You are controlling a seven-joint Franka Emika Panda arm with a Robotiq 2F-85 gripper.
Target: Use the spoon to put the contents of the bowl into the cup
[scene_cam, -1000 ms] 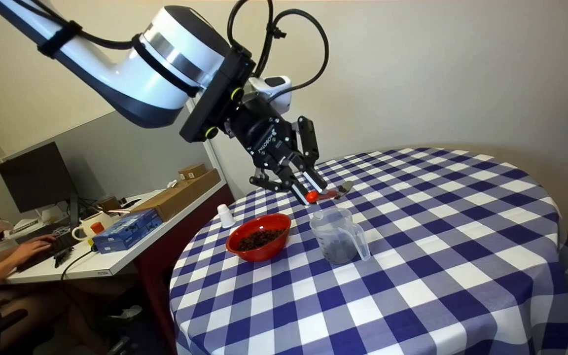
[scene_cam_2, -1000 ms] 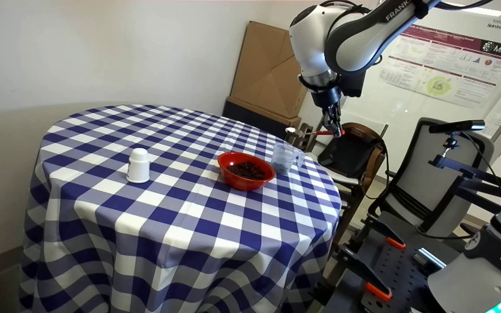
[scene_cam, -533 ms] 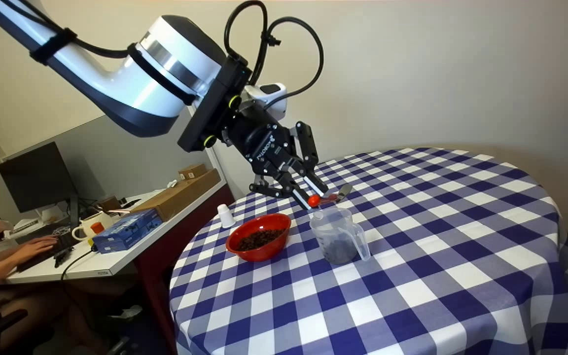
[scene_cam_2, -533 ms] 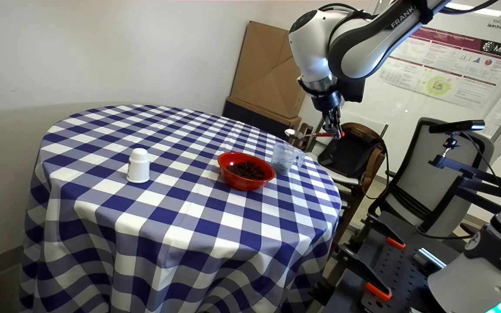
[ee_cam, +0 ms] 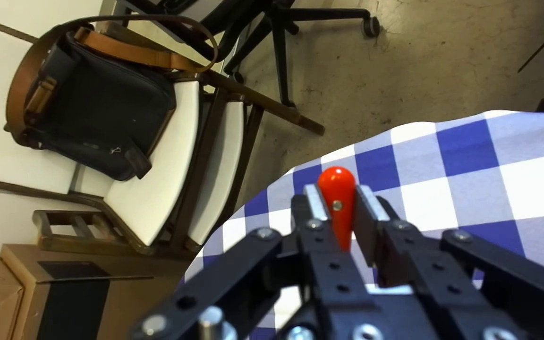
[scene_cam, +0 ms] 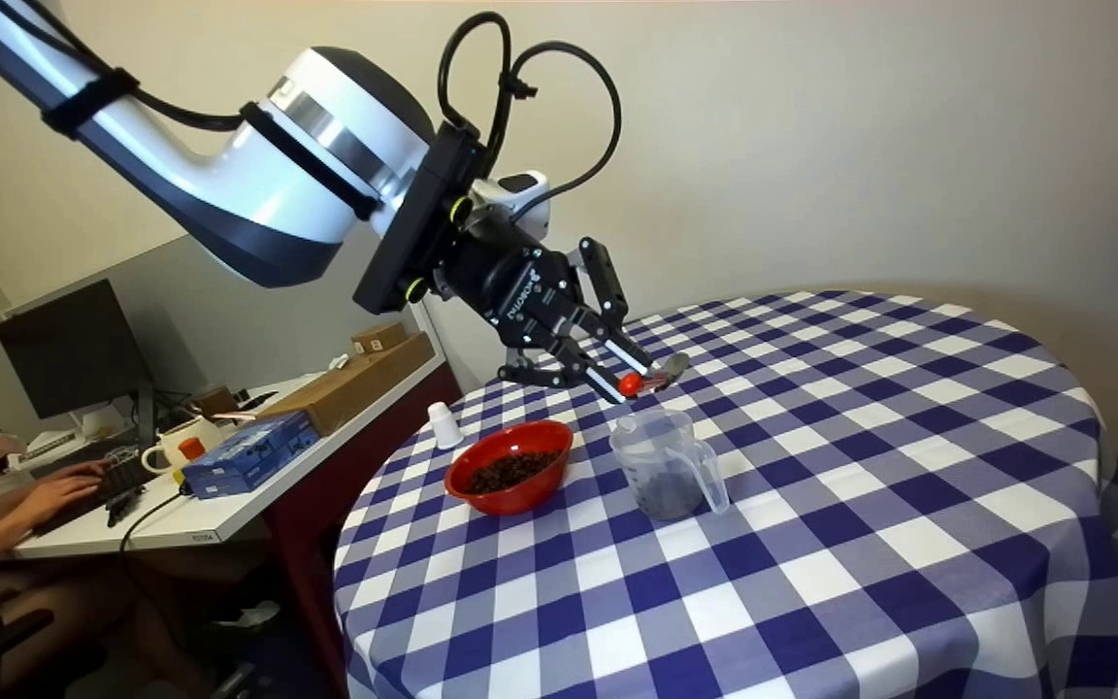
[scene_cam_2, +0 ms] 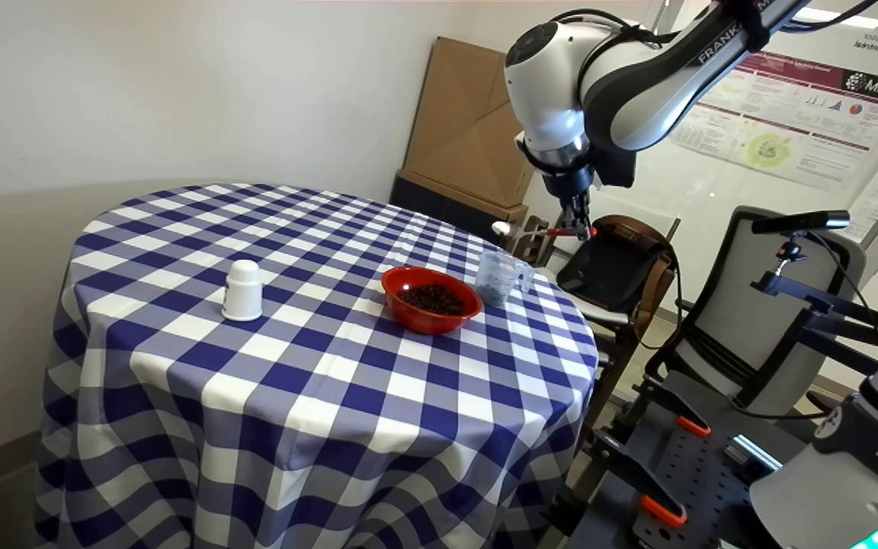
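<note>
We see the white and dark-grey jointed robot arm [scene_cam: 278, 199] slanting from the upper left of an exterior view, its wrist tilted so that the black two-fingered gripper [scene_cam: 633, 382] points down and to the right. The gripper's fingers are clamped on the red handle of the slender, silver-headed spoon [ee_cam: 339, 191], which we find in the air above the rim of the short, clear, see-through cup [scene_cam: 654, 451] in both exterior views; whether it is squarely over the cup we cannot tell.

The cup stands upright on the round desk [scene_cam: 860, 544] under a blue-and-white checked cloth, near the shallow, round, bright-red bowl [scene_cam: 538, 493] but apart from it. The bowl carries dark, loose contents [scene_cam_2: 433, 299], and in an exterior view its wall hides a little of the cup. Well apart from both is a small, white, tapered container [scene_cam_2: 243, 293]. In the wrist view, a black bag [ee_cam: 106, 104] with brown straps is on a white-seated chair [ee_cam: 154, 198] beyond the desk's edge.

In an exterior view the spoon [scene_cam_2: 555, 232] lies nearly level, its head toward the picture's left and its round red handle end just past the gripper. In the wrist view that end faces us.
</note>
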